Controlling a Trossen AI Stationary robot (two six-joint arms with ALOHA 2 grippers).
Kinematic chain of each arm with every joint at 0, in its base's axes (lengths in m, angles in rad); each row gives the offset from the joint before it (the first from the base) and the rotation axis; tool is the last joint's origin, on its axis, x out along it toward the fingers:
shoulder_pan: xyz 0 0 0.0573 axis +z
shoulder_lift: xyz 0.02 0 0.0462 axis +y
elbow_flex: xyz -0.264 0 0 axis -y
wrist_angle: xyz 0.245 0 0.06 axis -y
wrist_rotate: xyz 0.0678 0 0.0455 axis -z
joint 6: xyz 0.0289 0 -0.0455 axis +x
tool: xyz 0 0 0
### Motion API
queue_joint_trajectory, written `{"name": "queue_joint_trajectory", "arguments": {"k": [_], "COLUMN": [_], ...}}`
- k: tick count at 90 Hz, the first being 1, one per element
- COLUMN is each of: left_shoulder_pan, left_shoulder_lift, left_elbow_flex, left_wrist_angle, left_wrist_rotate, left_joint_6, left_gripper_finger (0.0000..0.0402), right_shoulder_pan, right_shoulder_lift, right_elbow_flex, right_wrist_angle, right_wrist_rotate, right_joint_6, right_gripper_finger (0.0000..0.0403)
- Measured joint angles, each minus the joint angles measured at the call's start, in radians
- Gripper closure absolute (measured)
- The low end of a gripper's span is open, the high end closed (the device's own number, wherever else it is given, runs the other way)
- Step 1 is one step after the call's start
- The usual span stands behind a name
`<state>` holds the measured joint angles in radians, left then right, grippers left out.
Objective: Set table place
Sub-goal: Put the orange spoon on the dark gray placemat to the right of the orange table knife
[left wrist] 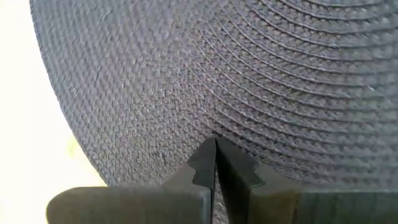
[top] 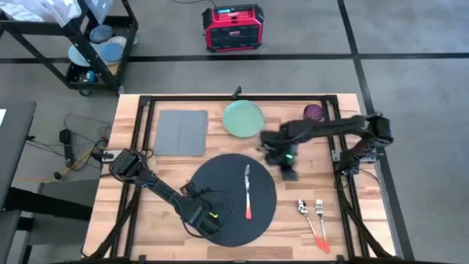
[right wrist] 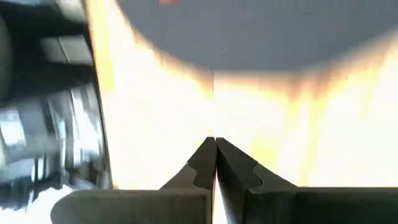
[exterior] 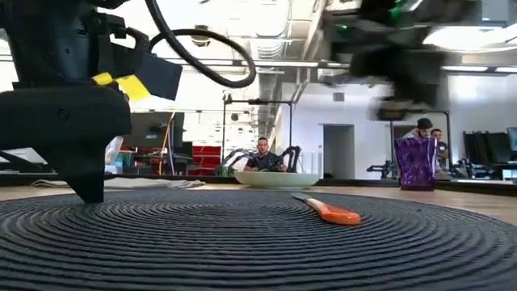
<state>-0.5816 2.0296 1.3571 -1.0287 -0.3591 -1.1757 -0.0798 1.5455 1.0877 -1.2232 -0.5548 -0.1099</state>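
The round black-grey placemat point(top: 231, 198) lies flat on the light-wood table point(top: 157, 213), near its front edge. A knife with an orange handle point(top: 248, 192) lies on the mat. My left gripper point(top: 199, 218) is shut and stands on the mat's near left part. My right gripper point(top: 288, 167) is shut and empty, hovering above bare wood just right of the mat's back right part. It shows high up in the low view point(exterior: 396, 89). My left gripper sets its shut fingertips point(exterior: 87, 194) on the placemat's woven top, a little inside its left rim point(left wrist: 186, 134). The fingers come from above, slanting down. The mat lies flat on the table under them.
A grey napkin point(top: 182, 132) lies at the far left and a purple cup point(top: 314, 112) at the far right. A spoon and a fork point(top: 314, 220) lie on the wood right of the mat. People sit in the room behind the table point(exterior: 262, 153).
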Motion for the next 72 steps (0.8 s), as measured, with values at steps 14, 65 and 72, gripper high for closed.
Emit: {"name": "queue_joint_trajectory", "arguments": {"k": [14, 65, 72], "left_shoulder_pan": [0.0, 0.002, 0.007], "left_shoulder_lift": [0.0, 0.0, 0.0], "left_elbow_flex": [0.002, 0.0, 0.0], "left_wrist_angle": [0.002, 0.001, -0.001], "left_wrist_rotate": [0.002, -0.002, -0.002], "left_joint_6": [0.023, 0.19, 0.155], "left_gripper_finger": [0.0401, 0.0401, 0.0401], "right_shoulder_pan": [0.126, 0.863, 0.873], "right_shoulder_lift": [-0.245, -0.572, -0.542], "right_elbow_flex": [-0.184, -0.695, -0.7], "right_wrist_angle": [0.002, 1.469, 1.55], "right_wrist_rotate": [0.02, 0.422, 0.434], "right_joint_6": [0.249, 1.3, 1.169], "right_gripper_finger": [0.0403, 0.0403, 0.0403]}}
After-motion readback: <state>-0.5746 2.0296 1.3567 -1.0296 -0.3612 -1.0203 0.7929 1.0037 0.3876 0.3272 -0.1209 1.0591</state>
